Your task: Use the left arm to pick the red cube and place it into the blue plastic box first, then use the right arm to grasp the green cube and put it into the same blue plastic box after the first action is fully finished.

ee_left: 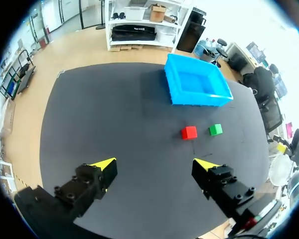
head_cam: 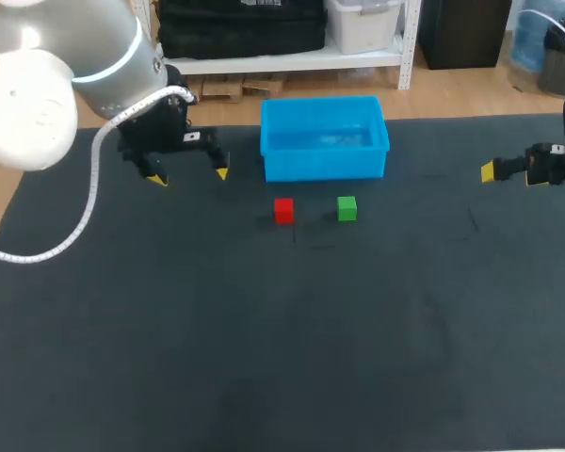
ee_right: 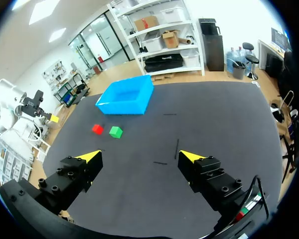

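My left gripper (head_cam: 190, 176) hung wide open left of the blue plastic box (head_cam: 325, 168), poised for the red cube (head_cam: 283, 210) just nearer, beside the green cube (head_cam: 347, 208); my right gripper (ee_right: 139, 155), apparently parked far right, gaped too.

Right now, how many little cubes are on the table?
2. The red cube sits just in front of the blue plastic box; the green cube sits to its right, apart from it. None looks hidden.

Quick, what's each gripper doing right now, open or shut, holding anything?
Left gripper: open, holding nothing.
Right gripper: open, holding nothing.
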You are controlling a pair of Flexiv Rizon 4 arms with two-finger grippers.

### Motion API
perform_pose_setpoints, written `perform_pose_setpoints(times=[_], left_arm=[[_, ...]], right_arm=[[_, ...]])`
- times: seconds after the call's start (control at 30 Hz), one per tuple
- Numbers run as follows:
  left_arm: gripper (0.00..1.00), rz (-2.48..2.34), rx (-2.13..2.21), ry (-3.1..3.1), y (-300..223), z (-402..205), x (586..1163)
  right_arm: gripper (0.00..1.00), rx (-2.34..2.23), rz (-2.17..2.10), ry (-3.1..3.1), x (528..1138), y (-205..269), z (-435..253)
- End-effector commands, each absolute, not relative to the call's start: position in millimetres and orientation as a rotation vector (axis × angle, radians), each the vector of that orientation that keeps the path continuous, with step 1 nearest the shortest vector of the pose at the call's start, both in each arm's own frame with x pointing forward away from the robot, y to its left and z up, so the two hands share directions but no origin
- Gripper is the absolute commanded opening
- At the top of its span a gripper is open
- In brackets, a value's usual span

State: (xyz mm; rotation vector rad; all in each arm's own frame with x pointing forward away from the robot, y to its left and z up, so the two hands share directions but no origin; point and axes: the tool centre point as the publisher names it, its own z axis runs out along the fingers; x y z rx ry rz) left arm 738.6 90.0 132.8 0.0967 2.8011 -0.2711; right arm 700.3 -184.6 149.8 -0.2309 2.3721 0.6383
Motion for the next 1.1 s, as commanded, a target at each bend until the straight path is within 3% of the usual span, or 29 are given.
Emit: perform_pose_setpoints(times=[0.03,1.1], left_arm=[[1.00,-0.267,0.094,2.802,89.4,133.2,739.0],[1.00,-0.136,0.129,3.029,-7.5,84.4,790.9]], right_arm=[[1.00,-0.232,0.638,2.373,700.4,-184.9,149.8],[1.00,-0.232,0.638,2.373,700.4,-184.9,149.8]])
